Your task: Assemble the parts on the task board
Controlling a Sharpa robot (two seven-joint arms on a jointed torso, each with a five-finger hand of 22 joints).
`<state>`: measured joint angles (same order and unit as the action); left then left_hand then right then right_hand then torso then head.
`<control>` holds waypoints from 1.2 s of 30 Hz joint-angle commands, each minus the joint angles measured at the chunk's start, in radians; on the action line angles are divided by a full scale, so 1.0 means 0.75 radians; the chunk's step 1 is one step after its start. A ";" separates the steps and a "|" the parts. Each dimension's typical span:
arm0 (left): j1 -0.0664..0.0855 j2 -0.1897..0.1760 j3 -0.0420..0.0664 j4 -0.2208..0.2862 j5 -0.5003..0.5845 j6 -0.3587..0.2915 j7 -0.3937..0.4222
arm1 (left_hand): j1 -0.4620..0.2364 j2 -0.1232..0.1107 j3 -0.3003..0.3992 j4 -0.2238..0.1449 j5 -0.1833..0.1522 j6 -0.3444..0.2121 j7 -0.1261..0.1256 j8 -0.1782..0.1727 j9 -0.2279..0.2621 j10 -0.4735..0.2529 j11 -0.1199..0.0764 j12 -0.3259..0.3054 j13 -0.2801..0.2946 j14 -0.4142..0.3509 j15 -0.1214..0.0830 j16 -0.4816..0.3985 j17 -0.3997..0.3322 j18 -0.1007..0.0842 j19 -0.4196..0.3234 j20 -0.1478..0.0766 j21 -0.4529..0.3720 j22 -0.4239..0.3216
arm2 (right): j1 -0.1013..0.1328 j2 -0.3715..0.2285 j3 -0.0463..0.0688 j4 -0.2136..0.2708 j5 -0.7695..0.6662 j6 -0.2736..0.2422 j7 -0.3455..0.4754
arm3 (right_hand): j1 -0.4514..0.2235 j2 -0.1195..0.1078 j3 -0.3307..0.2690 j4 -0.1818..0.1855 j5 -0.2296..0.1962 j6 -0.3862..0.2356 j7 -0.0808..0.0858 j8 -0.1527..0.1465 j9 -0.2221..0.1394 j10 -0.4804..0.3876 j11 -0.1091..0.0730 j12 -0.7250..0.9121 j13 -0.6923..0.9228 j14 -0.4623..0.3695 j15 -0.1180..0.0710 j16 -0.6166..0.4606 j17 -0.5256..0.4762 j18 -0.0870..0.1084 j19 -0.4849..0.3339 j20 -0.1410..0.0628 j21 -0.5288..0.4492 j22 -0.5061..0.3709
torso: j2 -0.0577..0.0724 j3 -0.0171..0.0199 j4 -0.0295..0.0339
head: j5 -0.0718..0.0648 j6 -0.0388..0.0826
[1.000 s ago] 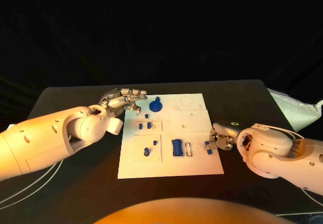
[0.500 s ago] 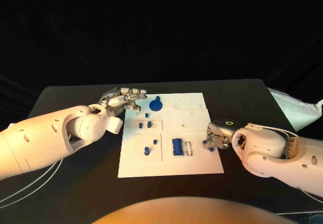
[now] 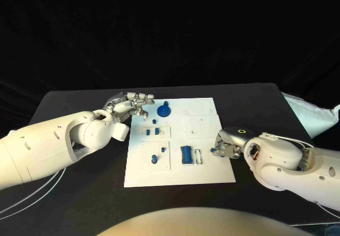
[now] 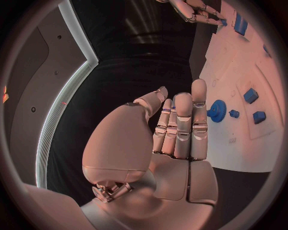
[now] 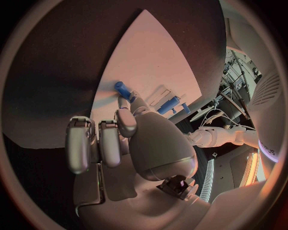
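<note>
1. Head view: high, looking down over the whole counter, with the board in mid-frame.
2. Left wrist view: fisheye, close behind the left hand, facing across the board toward the right hand.
3. Right wrist view: fisheye, close behind the right hand, facing the board.
4. Shared: all three views take in the board.

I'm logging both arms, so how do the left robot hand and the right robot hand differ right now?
The left robot hand holds nothing, fingers straight; the right robot hand pinches a small blue part. The left hovers at the task board's far left corner beside the blue gear; the right is at its right edge. Both are silver.
</note>
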<state>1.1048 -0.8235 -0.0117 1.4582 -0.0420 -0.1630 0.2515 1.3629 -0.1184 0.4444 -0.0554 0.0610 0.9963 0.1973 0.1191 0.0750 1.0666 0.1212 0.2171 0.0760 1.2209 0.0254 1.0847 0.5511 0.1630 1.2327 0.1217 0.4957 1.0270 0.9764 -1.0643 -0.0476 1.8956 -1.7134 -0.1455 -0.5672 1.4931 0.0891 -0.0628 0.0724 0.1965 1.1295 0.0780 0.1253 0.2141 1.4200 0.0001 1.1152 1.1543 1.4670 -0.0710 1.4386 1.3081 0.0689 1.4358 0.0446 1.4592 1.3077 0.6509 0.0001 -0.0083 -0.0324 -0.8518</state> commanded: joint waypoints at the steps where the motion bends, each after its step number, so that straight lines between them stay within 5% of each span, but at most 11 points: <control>1: 0.000 0.002 0.001 0.002 0.000 0.015 0.014 | 0.001 0.003 -0.006 0.000 0.004 -0.007 -0.001 0.004 -0.001 -0.012 0.001 0.006 -0.001 -0.005 0.007 0.006 -0.001 0.024 0.004 0.007 -0.007 -0.002 | -0.011 -0.008 -0.008 0.013 0.129 -0.129 0.016 | 0.009 0.012 0.155 -0.076 0.027 0.013 0.007 0.002 0.013 -0.001 -0.004 -0.014 0.150 0.079 0.004 -0.008 0.040 -0.023 0.000 -0.005 -0.002 0.080 | 0.000 -0.0004 0.0002 | 0.000 0.002; 7: -0.001 0.002 0.001 0.003 0.000 0.015 0.014 | 0.001 0.003 -0.006 0.000 0.004 -0.007 -0.001 0.004 -0.001 -0.012 0.001 0.006 -0.001 -0.005 0.007 0.006 -0.001 0.024 0.004 0.007 -0.007 -0.002 | -0.007 -0.018 -0.006 0.035 0.195 -0.243 0.044 | -0.093 -0.068 0.335 -0.085 0.023 0.017 -0.002 -0.003 0.020 0.010 -0.010 -0.003 0.160 0.082 0.000 -0.003 0.051 -0.025 0.004 -0.002 0.001 0.085 | 0.000 -0.0009 -0.0003 | 0.001 0.003; 16: -0.001 0.001 0.001 0.003 0.000 0.020 0.007 | 0.000 0.004 -0.006 0.000 0.004 -0.008 -0.001 0.005 -0.001 -0.014 0.001 0.008 -0.001 -0.005 0.008 0.007 0.000 0.024 0.004 0.007 -0.008 -0.002 | -0.005 0.000 -0.005 0.045 0.271 -0.276 0.017 | -0.218 -0.146 0.494 -0.061 0.056 0.025 -0.003 -0.005 0.030 0.014 -0.008 -0.007 0.162 0.083 0.000 -0.005 0.054 -0.023 0.002 -0.003 -0.002 0.082 | 0.000 -0.0010 0.0008 | 0.001 0.003; 36: -0.001 0.002 0.001 0.005 0.000 0.021 0.005 | -0.002 0.005 -0.008 0.002 0.004 -0.010 0.000 0.006 -0.001 -0.016 0.002 0.009 -0.002 -0.005 0.008 0.008 -0.001 0.024 0.004 0.007 -0.008 -0.003 | -0.006 0.087 -0.006 0.005 0.362 -0.191 -0.032 | -0.357 -0.190 0.527 0.012 0.172 0.060 -0.018 0.012 0.051 0.033 -0.019 0.017 0.179 0.086 -0.008 0.003 0.069 -0.025 0.010 -0.010 0.003 0.092 | 0.001 -0.0006 0.0003 | 0.007 0.001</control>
<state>1.1037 -0.8232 -0.0117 1.4593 -0.0421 -0.1625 0.2500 1.3629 -0.1184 0.4444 -0.0554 0.0610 0.9963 0.1973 0.1191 0.0750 1.0594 0.1212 0.2171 0.0760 1.2209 0.0254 1.0847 0.5512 0.1630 1.2327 0.1217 0.4957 1.0262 0.9723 -1.0010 -0.0517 1.9012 -1.4540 -0.3193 -0.5787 1.2352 -0.0540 0.3339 0.0763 0.3216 1.1603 0.0728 0.1265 0.2458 1.4385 -0.0113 1.1249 1.2870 1.4687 -0.0736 1.4351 1.3076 0.0689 1.4395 0.0411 1.4591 1.3073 0.6518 -0.0003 -0.0087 -0.0269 -0.8495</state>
